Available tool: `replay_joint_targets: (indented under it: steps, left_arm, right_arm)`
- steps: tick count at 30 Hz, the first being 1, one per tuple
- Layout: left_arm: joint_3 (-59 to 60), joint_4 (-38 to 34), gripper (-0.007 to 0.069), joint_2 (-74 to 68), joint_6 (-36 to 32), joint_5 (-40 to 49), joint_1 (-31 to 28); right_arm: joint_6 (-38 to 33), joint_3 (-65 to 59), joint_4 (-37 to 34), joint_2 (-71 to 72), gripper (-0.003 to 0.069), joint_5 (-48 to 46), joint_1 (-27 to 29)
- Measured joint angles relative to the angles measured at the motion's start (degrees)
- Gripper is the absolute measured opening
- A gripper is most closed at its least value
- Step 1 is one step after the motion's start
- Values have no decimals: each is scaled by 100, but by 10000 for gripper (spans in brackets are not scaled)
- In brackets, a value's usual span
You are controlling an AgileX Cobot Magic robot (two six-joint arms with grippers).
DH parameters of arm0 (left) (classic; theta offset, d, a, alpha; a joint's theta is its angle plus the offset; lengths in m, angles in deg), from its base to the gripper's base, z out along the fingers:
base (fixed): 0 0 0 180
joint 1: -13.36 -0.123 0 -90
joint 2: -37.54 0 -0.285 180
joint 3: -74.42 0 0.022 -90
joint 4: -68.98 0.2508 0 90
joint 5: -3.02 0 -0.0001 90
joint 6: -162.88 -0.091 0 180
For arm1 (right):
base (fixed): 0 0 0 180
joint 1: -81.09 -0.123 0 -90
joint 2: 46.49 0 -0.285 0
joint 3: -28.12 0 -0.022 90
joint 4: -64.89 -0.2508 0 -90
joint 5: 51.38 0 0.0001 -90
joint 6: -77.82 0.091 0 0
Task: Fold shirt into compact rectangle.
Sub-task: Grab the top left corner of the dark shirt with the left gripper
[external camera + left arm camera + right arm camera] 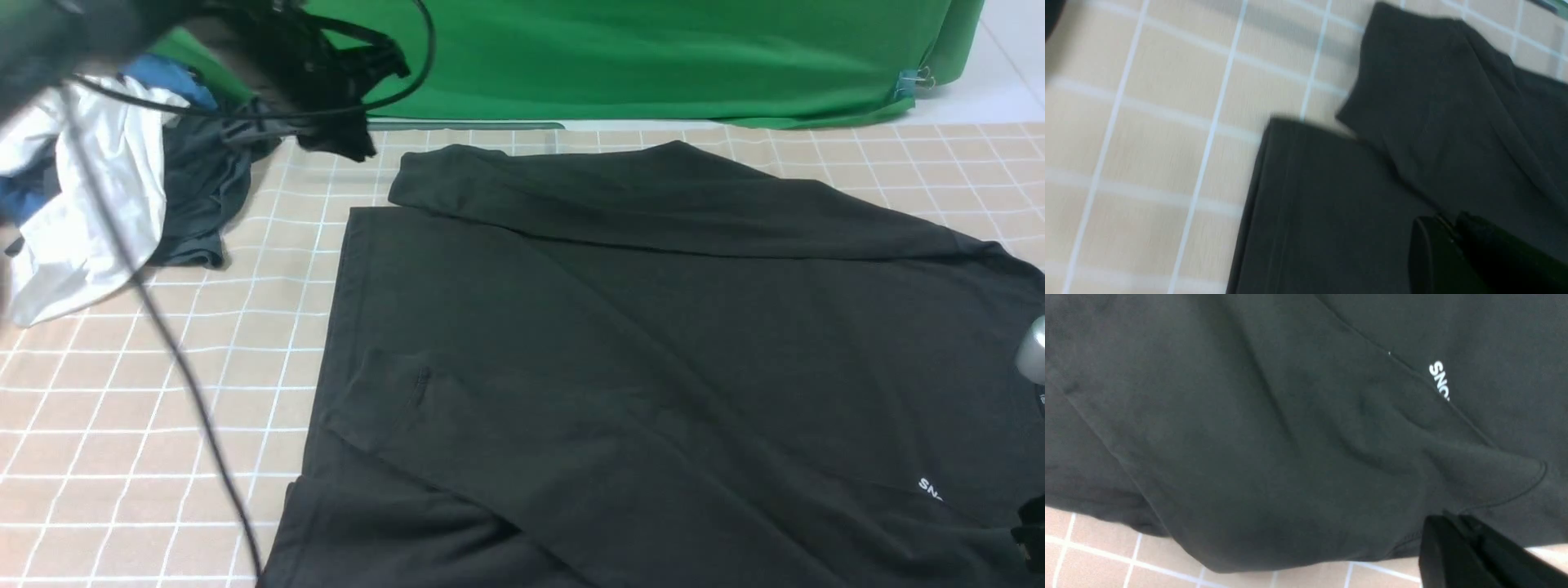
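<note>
The black shirt (653, 343) lies spread on the checked tablecloth (122, 408), its far side folded over toward me. A near flap lies across the body and covers most of the white print (931, 488). Blurred at the far left, my left gripper (347, 143) hangs above the table beyond the shirt's far left corner. In the left wrist view the left gripper (1447, 222) is shut with nothing in it, over the shirt (1331, 212). My right gripper (1447, 518) is shut with nothing in it, above the shirt (1249, 437) near the print (1439, 379), and the cloth below it is wrinkled.
A heap at the far left holds a white garment (82, 204), a dark grey garment (200, 196) and blue cloth (175, 82). A black cable (163, 327) hangs across the left side. A green backdrop (653, 57) closes the far edge.
</note>
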Motion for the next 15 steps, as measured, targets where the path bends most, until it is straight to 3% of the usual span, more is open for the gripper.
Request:
replay_joint_targets:
  steps: [10, 15]
  left_arm:
    - [-1529, 439, 363, -1698, -109, -593, 0]
    - [-1585, 369, 431, -1925, -461, -907, 5]
  right_arm:
    - [-5, 0, 0, 0, 37, 19, 0]
    - [-5, 0, 0, 0, 37, 19, 0]
